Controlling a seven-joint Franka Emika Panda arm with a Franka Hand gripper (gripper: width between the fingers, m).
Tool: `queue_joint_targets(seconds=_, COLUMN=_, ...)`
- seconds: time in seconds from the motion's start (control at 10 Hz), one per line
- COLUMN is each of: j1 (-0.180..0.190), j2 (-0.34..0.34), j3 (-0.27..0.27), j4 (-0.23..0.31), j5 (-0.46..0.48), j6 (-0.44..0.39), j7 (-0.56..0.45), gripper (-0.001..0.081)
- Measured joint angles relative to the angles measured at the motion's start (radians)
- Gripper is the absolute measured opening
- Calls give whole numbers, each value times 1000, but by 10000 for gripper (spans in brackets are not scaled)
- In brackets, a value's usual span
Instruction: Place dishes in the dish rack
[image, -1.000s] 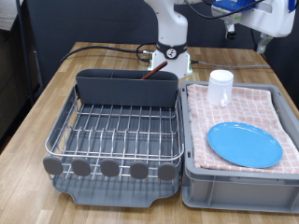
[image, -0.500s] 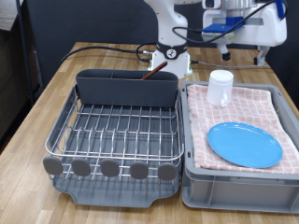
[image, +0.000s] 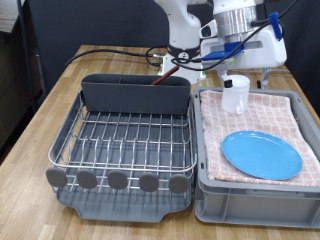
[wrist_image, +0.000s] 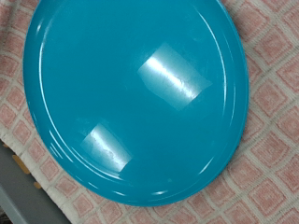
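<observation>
The gripper (image: 238, 72) hangs in the upper right of the exterior view, above the light grey bin (image: 205, 190), near the white cup (image: 236, 94). Its fingers are blurred there and do not appear in the wrist view, but they are spread fully open; nothing is seen between them.

The cup stands upside down on the pink checked cloth (image: 290, 118) at the bin's far end. The light-blue plate (image: 261, 154) lies flat on the same cloth, closer to the frame's bottom.

The wrist view shows only that plate (wrist_image: 136, 97), filling most of the picture, with two bright reflections on its glossy face, the checked cloth (wrist_image: 271, 140) around it and a strip of the bin's grey rim (wrist_image: 21, 191) at one corner.

Only the exterior view shows the dish rack (image: 122, 145), left of the bin, its wire grid bare. A wooden spoon (image: 165, 74) stands tilted in the tall compartment at its far edge.
</observation>
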Motion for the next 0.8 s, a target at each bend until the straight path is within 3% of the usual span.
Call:
queue_joint_targets(seconds=0.5, j1=32, j2=119, j3=10, j4=31, j5=297, j6=95, j7=-279, gripper=802)
queue_joint_targets(seconds=0.8, j1=32, j2=180, j3=26, j4=64, j5=410, j6=125, j7=-381, gripper=802)
